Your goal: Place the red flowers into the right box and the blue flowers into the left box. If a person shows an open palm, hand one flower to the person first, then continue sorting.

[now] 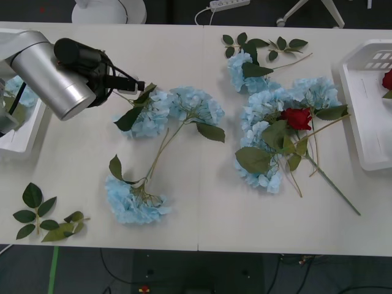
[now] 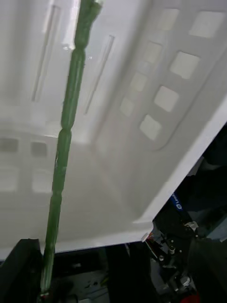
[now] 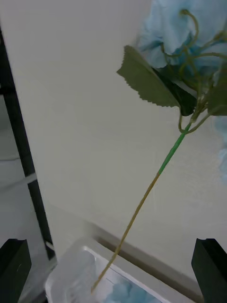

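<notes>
Several blue flowers (image 1: 190,104) lie across the middle of the table, and one more lies in the left box (image 1: 18,144). My left gripper (image 1: 136,86) hangs open just above and left of the nearest blue flower (image 3: 189,23), whose thin stem (image 3: 142,199) runs between the fingers toward the left box's corner (image 3: 71,270). One of the red flowers (image 1: 297,117) lies on the blue heap at centre right. Another red bloom (image 1: 387,79) lies in the right box (image 1: 361,110). My right gripper (image 2: 113,274) is open over that box's floor (image 2: 118,180), with a green stem (image 2: 66,123) beside one finger.
Bloomless green leaf sprigs lie at the front left corner (image 1: 43,214) and at the back centre (image 1: 269,46). Bare tabletop lies between the blue flowers and the front edge. A power strip (image 1: 229,5) and stand bases sit on the floor behind the table.
</notes>
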`<state>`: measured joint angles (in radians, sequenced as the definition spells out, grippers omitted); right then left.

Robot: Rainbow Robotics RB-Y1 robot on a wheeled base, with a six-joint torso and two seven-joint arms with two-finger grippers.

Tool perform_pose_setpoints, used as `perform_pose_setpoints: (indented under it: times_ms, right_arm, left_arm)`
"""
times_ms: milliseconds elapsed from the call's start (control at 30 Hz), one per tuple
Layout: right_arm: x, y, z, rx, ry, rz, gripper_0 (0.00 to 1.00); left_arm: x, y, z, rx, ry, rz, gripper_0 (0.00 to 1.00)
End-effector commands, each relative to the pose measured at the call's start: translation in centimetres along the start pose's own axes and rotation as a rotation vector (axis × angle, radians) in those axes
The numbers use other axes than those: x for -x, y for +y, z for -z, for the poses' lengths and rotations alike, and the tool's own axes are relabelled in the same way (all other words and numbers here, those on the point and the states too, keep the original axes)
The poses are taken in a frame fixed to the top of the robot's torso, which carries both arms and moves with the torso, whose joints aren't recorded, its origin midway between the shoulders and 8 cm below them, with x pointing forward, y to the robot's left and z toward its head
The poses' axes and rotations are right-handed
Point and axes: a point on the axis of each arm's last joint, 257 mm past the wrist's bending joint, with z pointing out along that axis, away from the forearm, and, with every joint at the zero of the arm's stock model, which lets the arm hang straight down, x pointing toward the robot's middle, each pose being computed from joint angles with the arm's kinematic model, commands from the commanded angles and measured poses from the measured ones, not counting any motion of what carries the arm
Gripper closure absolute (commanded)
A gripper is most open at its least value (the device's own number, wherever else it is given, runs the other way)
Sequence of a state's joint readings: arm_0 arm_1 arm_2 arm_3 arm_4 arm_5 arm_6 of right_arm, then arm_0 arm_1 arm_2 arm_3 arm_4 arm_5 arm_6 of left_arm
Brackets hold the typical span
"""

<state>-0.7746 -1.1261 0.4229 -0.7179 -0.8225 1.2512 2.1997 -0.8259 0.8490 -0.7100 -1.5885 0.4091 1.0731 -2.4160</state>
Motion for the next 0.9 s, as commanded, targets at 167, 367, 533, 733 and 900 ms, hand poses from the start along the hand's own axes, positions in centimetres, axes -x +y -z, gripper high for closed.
perform_pose_setpoints:
  times_ms: [167, 367, 533, 733, 900]
  right_arm:
    - [3.2, -5.1, 10.2, 0.009, -0.194, -0.026, 0.0]
    - [7.7, -2.4, 12.4, 0.066, -0.316, 0.003, 0.0]
    - [12.0, 4.5, 11.0, 0.193, -0.348, -0.046, 0.0]
    - [16.1, 10.9, 10.0, 0.2, -0.338, -0.133, 0.0]
    - [18.1, 15.5, 9.4, 0.291, -0.339, -0.258, 0.0]
  left_arm:
    - [-3.1, 5.5, -3.0, 0.066, 0.137, -0.275, 0.0]
    - [-1.4, 4.9, -5.3, 0.088, 0.096, -0.326, 0.0]
    - [1.0, 2.4, -6.4, 0.034, 0.044, -0.296, 0.0]
    - [2.9, 0.6, -6.7, 0.01, 0.015, -0.329, 0.0]
    - [3.9, 0.2, -7.0, 0.003, 0.006, -0.322, 0.15]
